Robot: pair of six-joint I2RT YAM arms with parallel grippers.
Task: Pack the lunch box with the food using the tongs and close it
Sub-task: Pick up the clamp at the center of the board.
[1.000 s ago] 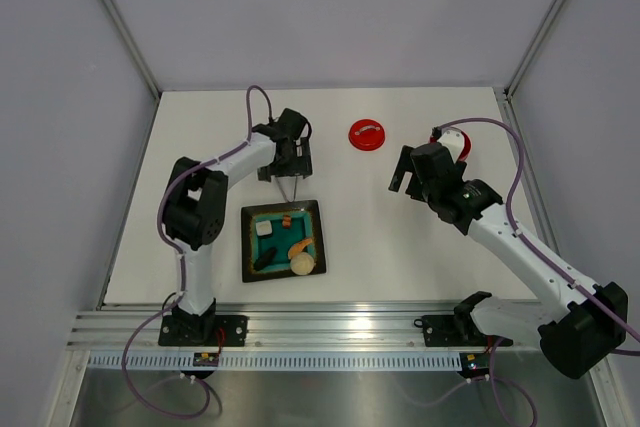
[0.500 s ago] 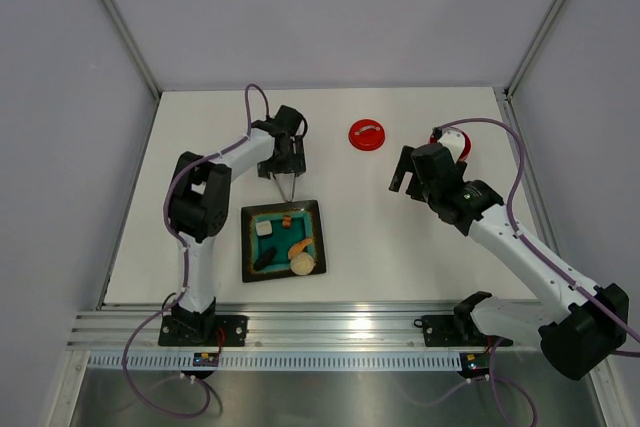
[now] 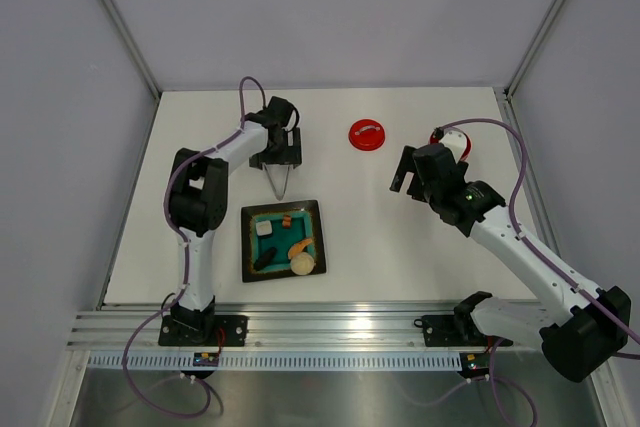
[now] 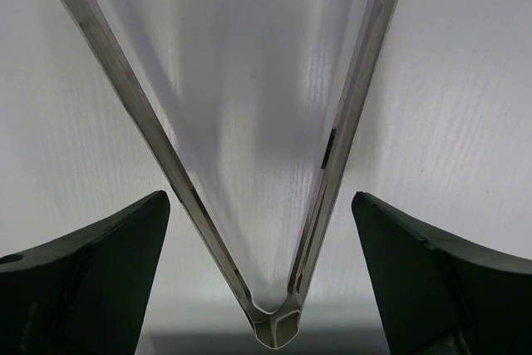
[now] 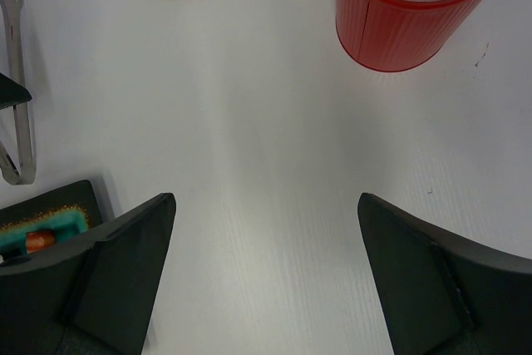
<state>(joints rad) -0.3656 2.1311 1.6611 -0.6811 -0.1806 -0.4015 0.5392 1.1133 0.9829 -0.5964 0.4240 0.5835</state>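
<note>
Closing on the tongs is, by my reading, the step in hand, and nothing is packed yet.

The white table point(image 3: 400, 237) carries everything. The square dark plate point(image 3: 247, 269) sits left of centre on the near side. The red lunch box point(image 5: 407, 22) stands open at the far right, and its lid point(image 3: 366, 134) lies well apart from it, at the far middle. The right claw point(image 5: 266, 197) hangs near the box, jaws spread and empty.

The tongs point(image 3: 283, 183) lie just beyond the plate's far edge, with the joined end pointing near and the tips far. The left claw point(image 4: 259, 205) is over them with its jaws apart. One jaw flanks each slim arm, a strip of table shows on both sides, and nothing is clamped.

- **Centring:** keep the V centred between the jaws so both arms are met together.
- **Where to grip:** take hold somewhat up from the joint, where the metal should still flex. Pinching right at the joint would likely leave the tips unable to shut.
- **Height:** come in low, since the arms are thin.
- **Squeeze:** press gently, because a hard one could shoot the tongs out sideways.

The food point(image 3: 300, 263) waits on the plate in small bits.
</note>
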